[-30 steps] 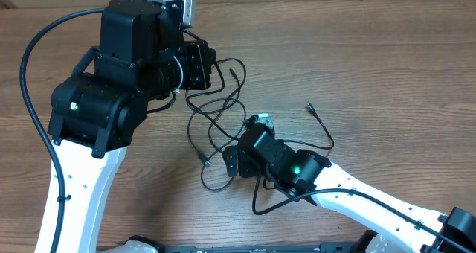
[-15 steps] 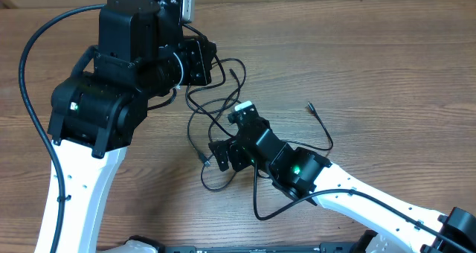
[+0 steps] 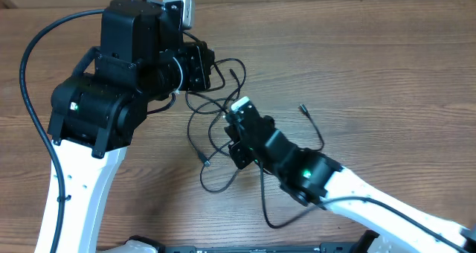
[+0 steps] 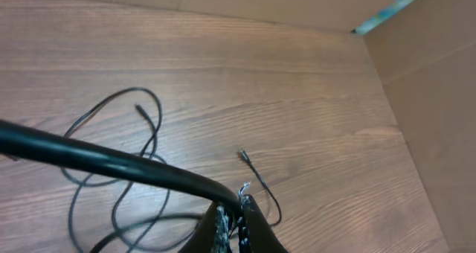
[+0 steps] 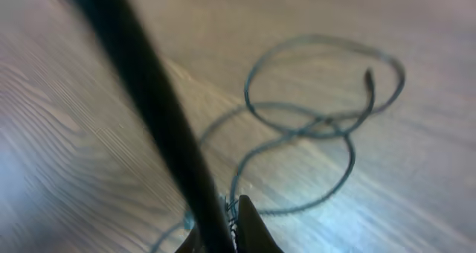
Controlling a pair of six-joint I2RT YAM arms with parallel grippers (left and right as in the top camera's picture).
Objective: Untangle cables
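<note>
Basically light, limp, slick: thin black cables (image 3: 213, 123) flop when pulled, so pinch near a plug. The right gripper (image 5: 232, 208) looks clamped on a strand. The left gripper (image 4: 232, 217) is closed, hold unclear.

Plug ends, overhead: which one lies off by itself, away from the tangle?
The plug alone on bare wood toward the picture's right. The other two sit at the edges of the tangle, one above, one below left.

We see thin black cables (image 5: 323, 39) lying in a loose tangle of crossing loops. One plug end (image 3: 303, 109) trails off to the right.
</note>
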